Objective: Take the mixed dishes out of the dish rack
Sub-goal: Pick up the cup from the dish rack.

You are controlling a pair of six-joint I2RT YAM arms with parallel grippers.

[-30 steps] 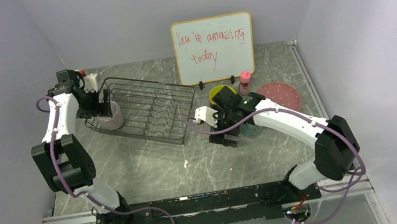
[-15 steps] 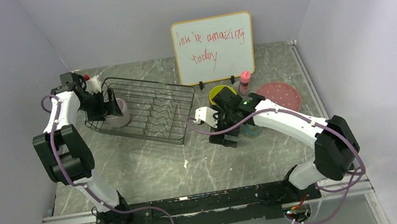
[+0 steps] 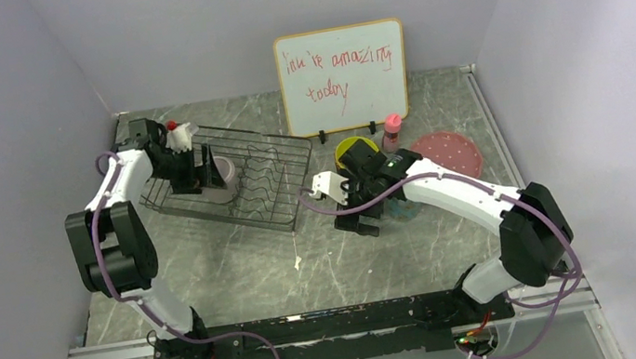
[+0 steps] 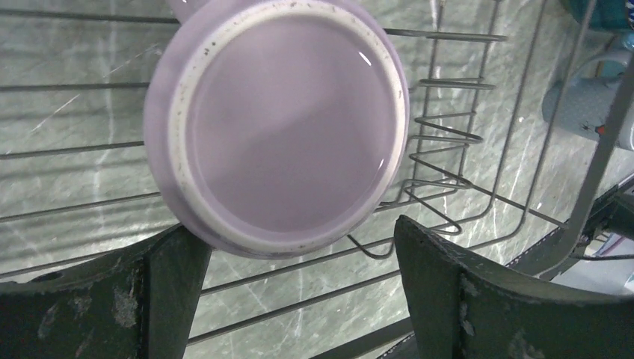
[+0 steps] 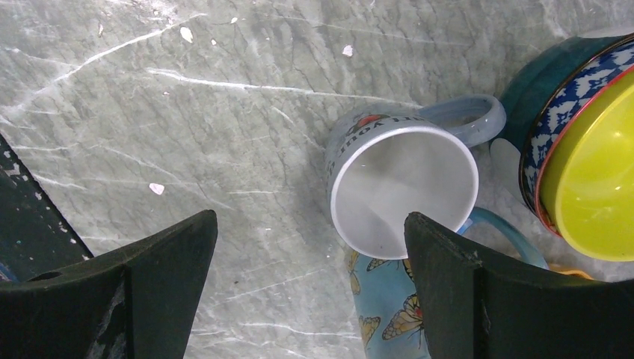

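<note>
The black wire dish rack (image 3: pixel 264 187) stands at the back left. The lilac mug (image 3: pixel 221 177) lies in it; the left wrist view shows its round base (image 4: pixel 277 120) facing the camera. My left gripper (image 3: pixel 198 172) is open just left of the mug, with the left finger (image 4: pixel 168 299) against the mug's lower edge and the right finger (image 4: pixel 456 292) apart from it. My right gripper (image 3: pixel 358 220) is open and empty over the table, beside the small grey cup (image 5: pixel 404 191) and the blue butterfly mug (image 5: pixel 389 314). The yellow bowl (image 5: pixel 598 179) sits inside the blue-patterned bowl (image 5: pixel 557 112).
A white board with red writing (image 3: pixel 342 77) stands at the back. A small pink bottle (image 3: pixel 392 131) and the pink speckled plate (image 3: pixel 452 156) are to the right of the yellow bowl (image 3: pixel 351 149). Wavy rack dividers (image 4: pixel 441 142) rise right of the lilac mug.
My left gripper has swung right from the rack's left end toward its middle, and the lilac mug has moved right with it. The right arm has not moved.
</note>
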